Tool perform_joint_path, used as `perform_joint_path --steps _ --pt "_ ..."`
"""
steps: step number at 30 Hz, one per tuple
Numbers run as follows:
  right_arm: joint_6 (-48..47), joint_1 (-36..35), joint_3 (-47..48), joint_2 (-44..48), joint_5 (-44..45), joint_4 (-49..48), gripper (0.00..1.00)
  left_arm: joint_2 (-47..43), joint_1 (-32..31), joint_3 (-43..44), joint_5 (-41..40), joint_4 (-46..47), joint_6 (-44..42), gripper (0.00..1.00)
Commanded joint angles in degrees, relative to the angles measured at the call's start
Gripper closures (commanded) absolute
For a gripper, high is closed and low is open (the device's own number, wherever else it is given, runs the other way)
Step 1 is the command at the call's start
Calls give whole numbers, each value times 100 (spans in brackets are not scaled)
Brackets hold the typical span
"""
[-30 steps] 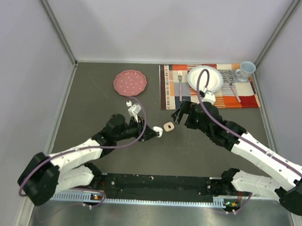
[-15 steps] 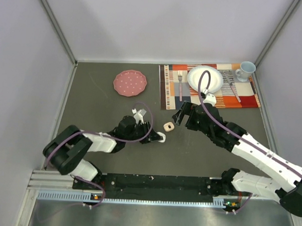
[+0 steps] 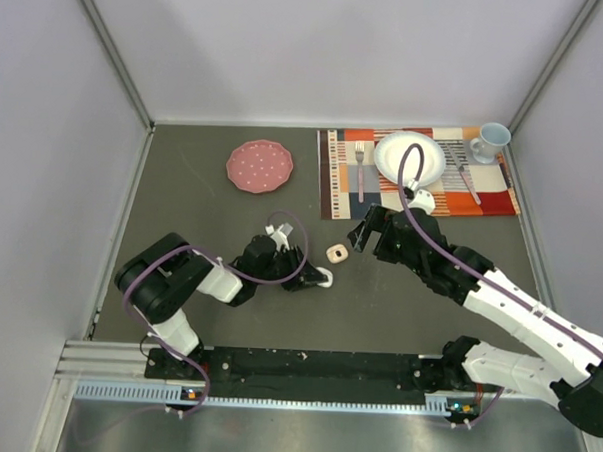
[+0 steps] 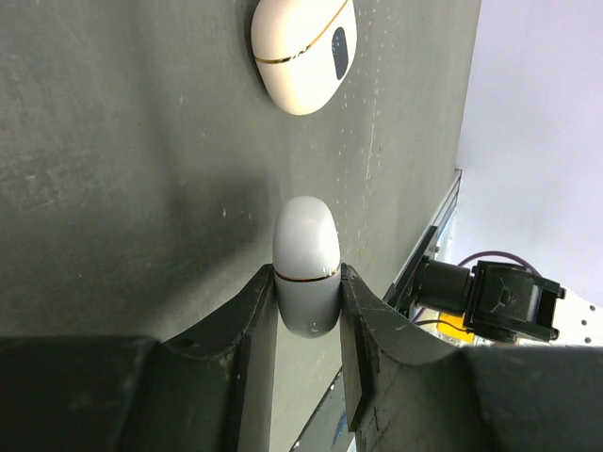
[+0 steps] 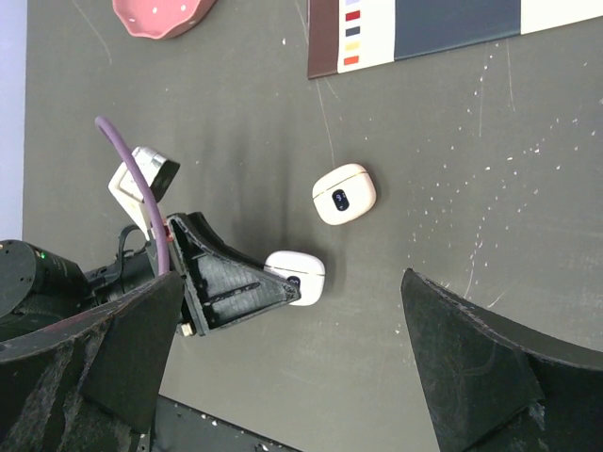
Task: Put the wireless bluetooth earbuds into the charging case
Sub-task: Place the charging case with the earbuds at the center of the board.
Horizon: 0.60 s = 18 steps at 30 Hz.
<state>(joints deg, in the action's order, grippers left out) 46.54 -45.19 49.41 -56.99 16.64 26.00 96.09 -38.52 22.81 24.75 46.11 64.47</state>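
My left gripper (image 4: 306, 279) is shut on a small white charging case (image 4: 306, 262) with a gold seam, lid closed, held low over the dark table. The top view shows the same case (image 3: 323, 278) at the gripper's tip. A second, cream case (image 4: 301, 52) lies closed on the table just beyond it; from above this cream case (image 3: 335, 253) sits between the two arms. My right gripper (image 3: 364, 233) hovers open just right of the cream case (image 5: 344, 194), nothing between its fingers. The earbuds are out of view.
A pink plate (image 3: 259, 167) sits at the back left. A striped placemat (image 3: 335, 187) at the back right carries a white plate (image 3: 410, 156), forks and a pale blue cup (image 3: 490, 142). Grey walls close in both sides.
The left arm has folded back toward its base, carrying the white case slightly nearer and to the right. The right arm has barely moved and stays open.
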Motion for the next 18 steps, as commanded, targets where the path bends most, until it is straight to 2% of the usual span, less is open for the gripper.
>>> perform_joint_path --steps 1,8,14,18 --pt "-5 98 7 109 -38 -157 1 -38 11 4 74 147 -179 70" --pt "-14 116 51 48 -56 -157 1 -205 11 57 -163 -742 -514 68" --pt "-14 116 51 13 -91 -157 1 -372 11 549 -558 -2349 -962 66" --pt "-5 116 34 13 -91 -148 1 -662 11 628 -866 -2894 -1269 55"
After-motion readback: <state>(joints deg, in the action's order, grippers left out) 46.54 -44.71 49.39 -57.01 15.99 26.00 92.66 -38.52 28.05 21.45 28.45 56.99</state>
